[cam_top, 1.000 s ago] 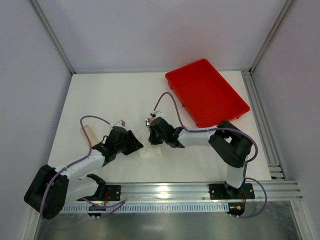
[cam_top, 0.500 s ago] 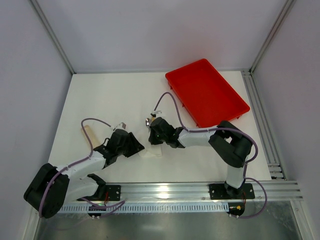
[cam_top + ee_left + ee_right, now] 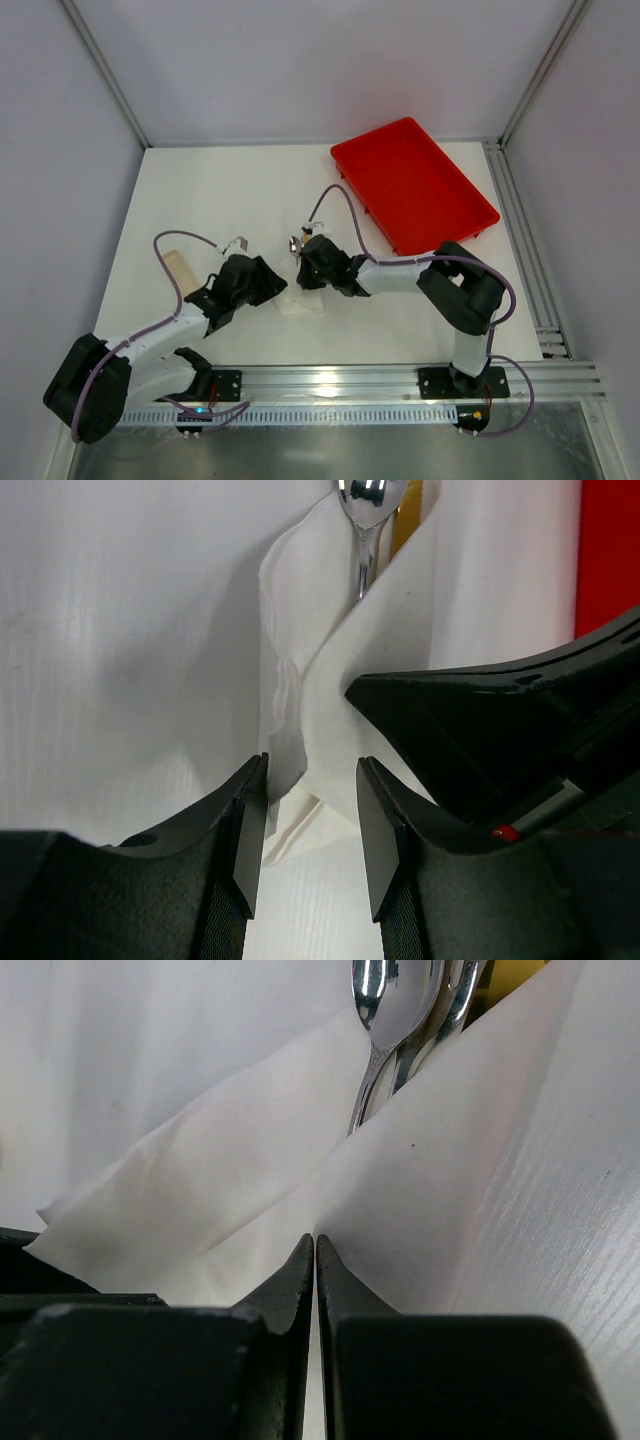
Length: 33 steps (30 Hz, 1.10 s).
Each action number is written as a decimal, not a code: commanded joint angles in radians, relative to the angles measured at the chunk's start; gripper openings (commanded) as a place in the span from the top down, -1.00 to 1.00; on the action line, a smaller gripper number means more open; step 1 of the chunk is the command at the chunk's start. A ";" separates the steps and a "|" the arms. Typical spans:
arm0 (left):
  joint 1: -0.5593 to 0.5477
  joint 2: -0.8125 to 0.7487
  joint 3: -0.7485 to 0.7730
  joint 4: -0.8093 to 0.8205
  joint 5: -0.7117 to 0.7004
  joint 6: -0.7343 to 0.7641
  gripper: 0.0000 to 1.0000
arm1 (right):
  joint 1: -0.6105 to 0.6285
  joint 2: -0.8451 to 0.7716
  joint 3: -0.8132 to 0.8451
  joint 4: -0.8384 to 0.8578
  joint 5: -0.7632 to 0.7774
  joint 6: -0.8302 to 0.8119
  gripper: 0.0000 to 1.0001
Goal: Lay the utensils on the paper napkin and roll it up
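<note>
Napkin folded over shiny utensils, left hand spread, right hand pressed together, possibly pinching it

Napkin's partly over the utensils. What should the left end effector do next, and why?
Probably close the left end effector on the paper napkin fold: it sits inside the open jaws, while the shut right end effector rests on the sheet beside the utensils.

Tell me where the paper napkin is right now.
In the top view the paper napkin lies front and centre, between the left gripper and the right gripper. It is folded over the utensils, whose heads poke out of its far end.
</note>
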<state>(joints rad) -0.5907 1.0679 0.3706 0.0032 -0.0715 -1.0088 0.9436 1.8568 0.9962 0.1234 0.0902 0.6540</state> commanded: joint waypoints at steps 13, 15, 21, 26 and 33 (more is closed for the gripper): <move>-0.003 0.035 0.053 0.007 -0.027 0.055 0.70 | 0.006 0.004 -0.030 -0.021 -0.004 0.007 0.92; -0.003 0.033 0.068 0.007 -0.011 0.070 0.78 | 0.006 0.005 -0.034 -0.015 -0.004 0.009 0.92; -0.003 0.047 0.131 0.063 0.065 0.108 0.97 | 0.006 0.004 -0.051 0.011 -0.012 0.016 0.92; -0.003 0.101 0.162 0.125 0.160 0.101 0.99 | 0.006 -0.005 -0.060 0.030 -0.012 0.016 0.92; -0.004 0.178 0.215 0.152 0.219 0.128 1.00 | 0.004 -0.019 -0.085 0.062 -0.014 0.015 0.92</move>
<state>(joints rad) -0.5938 1.2308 0.5293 0.0700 0.1032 -0.9077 0.9436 1.8568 0.9470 0.2173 0.0738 0.6762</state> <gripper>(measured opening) 0.014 0.039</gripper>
